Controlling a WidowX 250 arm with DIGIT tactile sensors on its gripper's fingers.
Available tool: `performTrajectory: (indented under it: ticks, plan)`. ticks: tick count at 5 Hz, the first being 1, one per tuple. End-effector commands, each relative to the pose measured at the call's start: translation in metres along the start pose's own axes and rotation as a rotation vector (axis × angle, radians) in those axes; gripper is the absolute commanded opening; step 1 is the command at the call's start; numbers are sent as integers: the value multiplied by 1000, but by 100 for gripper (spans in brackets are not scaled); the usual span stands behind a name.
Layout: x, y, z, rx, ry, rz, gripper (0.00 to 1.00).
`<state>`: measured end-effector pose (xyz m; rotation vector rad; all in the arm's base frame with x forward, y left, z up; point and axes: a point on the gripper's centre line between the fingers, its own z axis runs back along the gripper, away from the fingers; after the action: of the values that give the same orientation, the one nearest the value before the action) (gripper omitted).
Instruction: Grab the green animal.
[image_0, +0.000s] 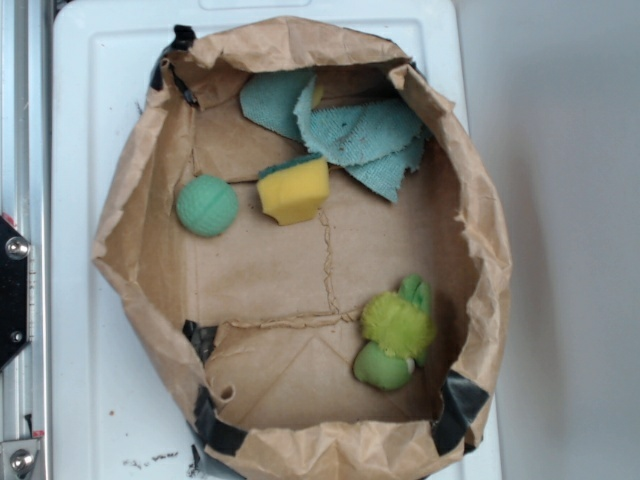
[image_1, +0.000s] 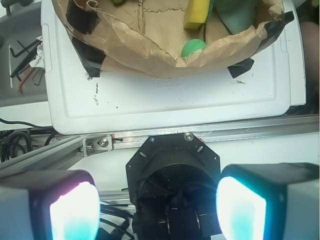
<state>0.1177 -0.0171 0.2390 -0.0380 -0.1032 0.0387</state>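
Brown paper, crumpled and taped with black at the corners, forms a low open bag (image_0: 478, 250) that sits on a white tray (image_0: 80, 150) on the worktop. Inside, the green animal (image_0: 395, 335) lies in the near right corner in the exterior view: a shaggy lime tuft over a smooth apple-green body, its long axis running roughly near to far. A teal ribbed ball (image_0: 207, 206) lies at the far left, a yellow sponge (image_0: 293, 189) beside it, and teal cloth scraps (image_0: 365, 130) along the far side. In the wrist view the claw (image_1: 157, 205) hangs outside the bag, beyond its rim and a metal rail (image_1: 150, 142), with its two pads spread wide, holding and touching nothing. Reaching the toy likely means travelling over the rim and across to the bag's opposite corner.
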Motion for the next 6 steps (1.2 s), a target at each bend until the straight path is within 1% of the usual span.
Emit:
performTrajectory:
  ticks: [1, 2, 3, 4, 5, 6]
  plan:
    - [0, 0, 0, 0, 0, 0, 100]
    - [45, -23, -40, 84, 42, 180, 100]
    - [97, -22, -66, 90, 22, 338, 100]
    - [143, -11, -96, 17, 6, 593, 100]
    - [177, 6, -114, 20, -98, 818, 100]
    - [196, 29, -134, 46, -198, 959, 100]
